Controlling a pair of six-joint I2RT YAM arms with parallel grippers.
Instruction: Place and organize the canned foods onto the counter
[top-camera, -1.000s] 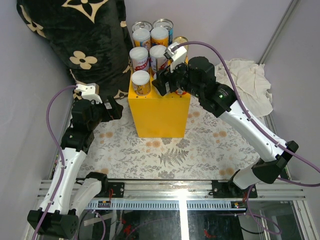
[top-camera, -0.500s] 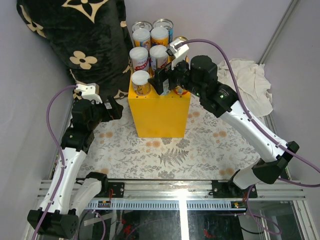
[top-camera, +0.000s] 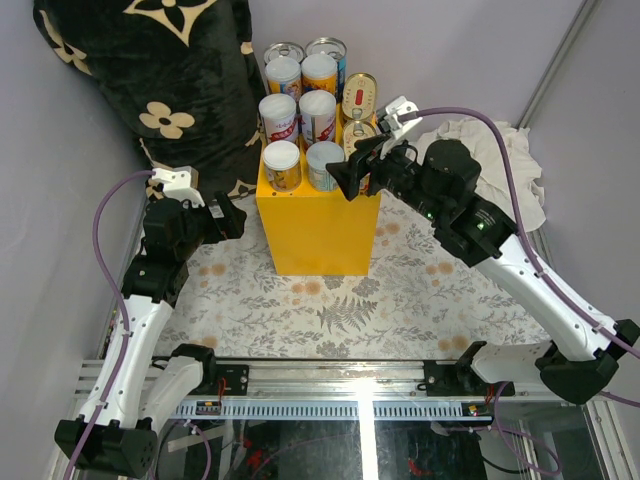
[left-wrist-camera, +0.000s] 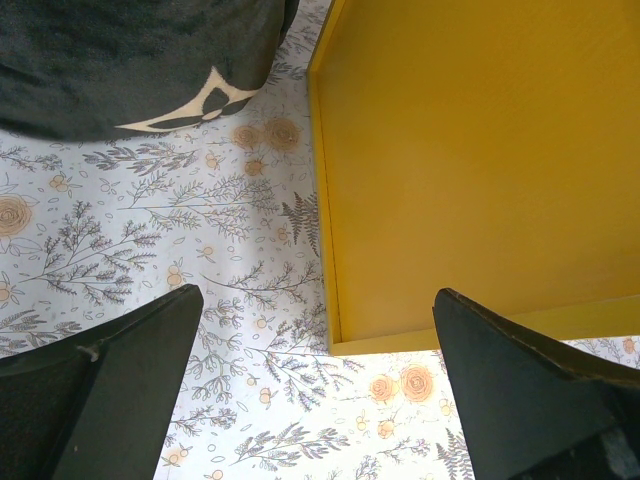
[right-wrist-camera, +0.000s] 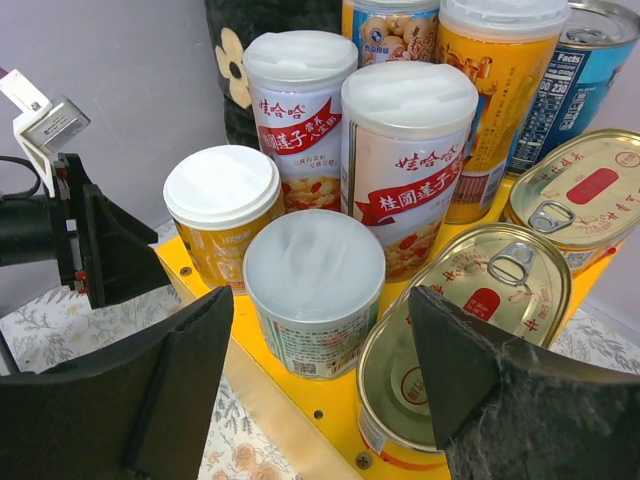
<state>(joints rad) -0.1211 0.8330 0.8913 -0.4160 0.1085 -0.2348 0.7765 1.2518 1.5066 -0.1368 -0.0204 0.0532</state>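
The yellow counter (top-camera: 320, 225) stands mid-table with several cans on its top. At its front edge stand a small yellow white-lidded can (top-camera: 282, 165) and a small green-label can (top-camera: 325, 165). Behind are red-label white-lidded cans (top-camera: 279, 115), orange cans (top-camera: 320, 72), blue cans (top-camera: 327, 47) and two oval gold tins (top-camera: 360, 95). My right gripper (top-camera: 345, 175) is open and empty, just right of the green-label can (right-wrist-camera: 315, 270) and in front of an oval tin (right-wrist-camera: 470, 320). My left gripper (top-camera: 232, 215) is open and empty, left of the counter (left-wrist-camera: 470, 170).
A dark flower-patterned blanket (top-camera: 150, 80) fills the far left. A white cloth (top-camera: 500, 160) lies at the far right. The floral mat (top-camera: 330, 300) covers the table around the counter. The left arm shows in the right wrist view (right-wrist-camera: 60, 220).
My right gripper has drawn back to the right, uncovering the green-label can and the oval tins. The left arm has not moved.
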